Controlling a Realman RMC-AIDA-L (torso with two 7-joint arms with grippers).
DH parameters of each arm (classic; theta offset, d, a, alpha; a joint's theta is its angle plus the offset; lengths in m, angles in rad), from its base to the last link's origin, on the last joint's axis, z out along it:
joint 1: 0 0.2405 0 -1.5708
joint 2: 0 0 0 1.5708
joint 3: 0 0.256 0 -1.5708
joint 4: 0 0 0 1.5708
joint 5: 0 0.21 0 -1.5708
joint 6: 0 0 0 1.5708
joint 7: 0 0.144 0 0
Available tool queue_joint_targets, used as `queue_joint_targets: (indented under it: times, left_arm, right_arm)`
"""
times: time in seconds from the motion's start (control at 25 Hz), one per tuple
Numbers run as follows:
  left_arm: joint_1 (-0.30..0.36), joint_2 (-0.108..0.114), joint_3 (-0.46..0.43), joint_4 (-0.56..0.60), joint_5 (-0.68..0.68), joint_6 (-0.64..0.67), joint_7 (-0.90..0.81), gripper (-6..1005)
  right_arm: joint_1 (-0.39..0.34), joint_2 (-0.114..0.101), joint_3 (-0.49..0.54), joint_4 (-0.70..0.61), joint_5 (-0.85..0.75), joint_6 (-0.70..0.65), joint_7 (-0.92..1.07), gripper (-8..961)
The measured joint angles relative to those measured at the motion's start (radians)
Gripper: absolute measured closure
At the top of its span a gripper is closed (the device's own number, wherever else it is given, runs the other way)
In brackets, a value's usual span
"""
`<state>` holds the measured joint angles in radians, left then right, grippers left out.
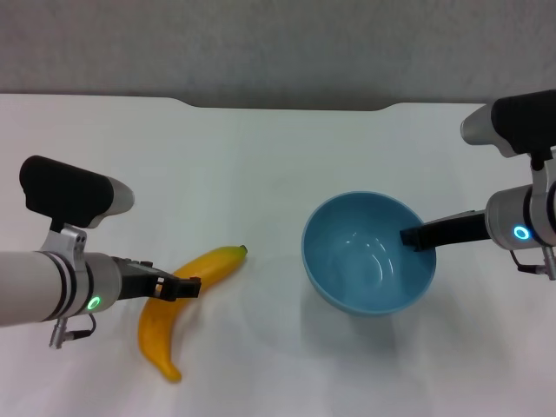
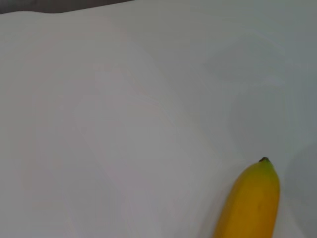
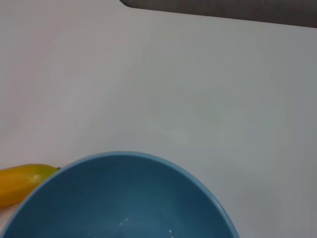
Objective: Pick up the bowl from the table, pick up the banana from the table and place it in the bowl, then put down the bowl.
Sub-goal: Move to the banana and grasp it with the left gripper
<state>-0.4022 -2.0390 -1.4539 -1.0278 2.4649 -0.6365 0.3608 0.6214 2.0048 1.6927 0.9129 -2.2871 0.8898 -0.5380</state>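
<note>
The light-blue bowl (image 1: pixel 365 261) is right of the table's middle, with a soft shadow under it. My right gripper (image 1: pixel 419 235) comes in from the right and is shut on the bowl's right rim, one dark finger inside the bowl. The right wrist view shows the bowl (image 3: pixel 124 198) close below the camera. The yellow banana (image 1: pixel 213 265) lies on the white table (image 1: pixel 261 156) at front left, its stem tip pointing toward the bowl. My left gripper (image 1: pixel 180 286) is at the banana's middle, reaching in from the left. The left wrist view shows the banana's tip end (image 2: pixel 252 203).
The far edge of the table has a shallow notch (image 1: pixel 287 106) with a grey wall behind it. The banana's end also shows in the right wrist view (image 3: pixel 22 182), beside the bowl. Bare white table lies between the banana and the bowl.
</note>
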Motion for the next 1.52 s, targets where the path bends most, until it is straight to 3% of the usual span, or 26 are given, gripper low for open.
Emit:
queue_joint_targets:
  times: [1.52]
  left_arm:
    - [-0.022, 0.004, -0.013, 0.085, 0.012, 0.001, 0.002, 122]
  right_arm:
    - [-0.025, 0.002, -0.001, 0.037, 0.021, -0.003, -0.008, 885]
